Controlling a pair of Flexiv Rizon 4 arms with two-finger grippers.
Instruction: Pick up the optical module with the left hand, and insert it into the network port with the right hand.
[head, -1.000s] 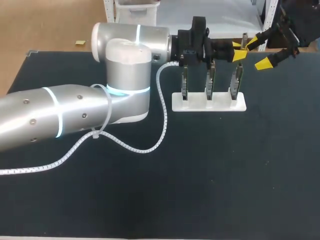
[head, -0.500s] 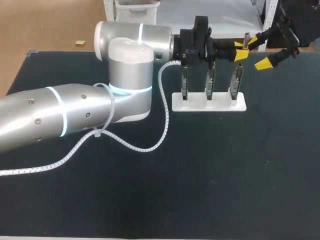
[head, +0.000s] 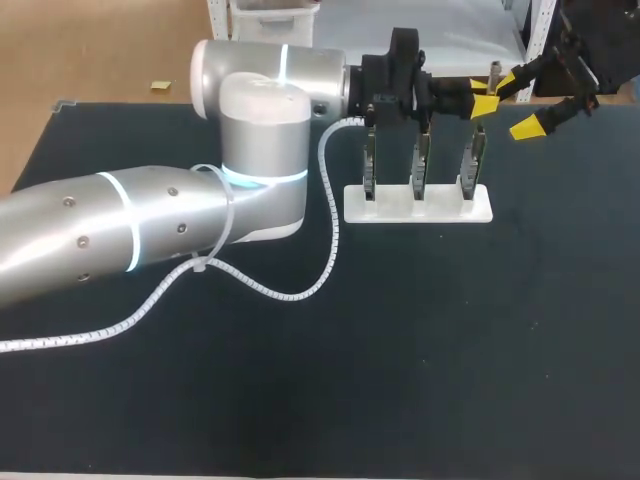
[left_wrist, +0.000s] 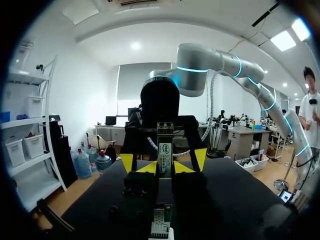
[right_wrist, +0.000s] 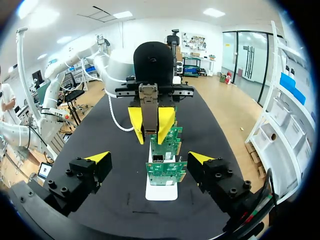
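- Table (head: 450, 380): dark mat top; everything listed below is on or above it.
- Left arm (head: 120, 235): silver. It comes in from the left side, bends upward at a thick joint and runs across to the far middle of the table. Its black wrist is above the stand.
- Cable (head: 300, 296): white and spiral-wrapped. It trails from the left edge across the mat, loops beside the arm's joint and rises to the wrist.
- Stand (head: 418, 206): white block at the far middle of the table, lying flat.
- Boards (head: 420, 165): I count three green circuit boards, upright in the stand in a row, one behind another as my right wrist camera sees them.
- Network port (right_wrist: 157, 158): small metal cage on the board nearest my right gripper. I cannot make out any finer detail.
- Left gripper (head: 484, 103): clamped on the optical module, with a yellow tip pressing on each side. It hangs above the right-hand end of the row of boards.
- Optical module (head: 491, 74): narrow metal piece held upright, its end standing past the yellow tips. It is above the boards and apart from them.
- Right gripper (head: 528, 100): at the far right, near the left gripper's tips. Its fingers are spread wide with nothing between them. In its own camera the module and the row of boards are straight ahead.
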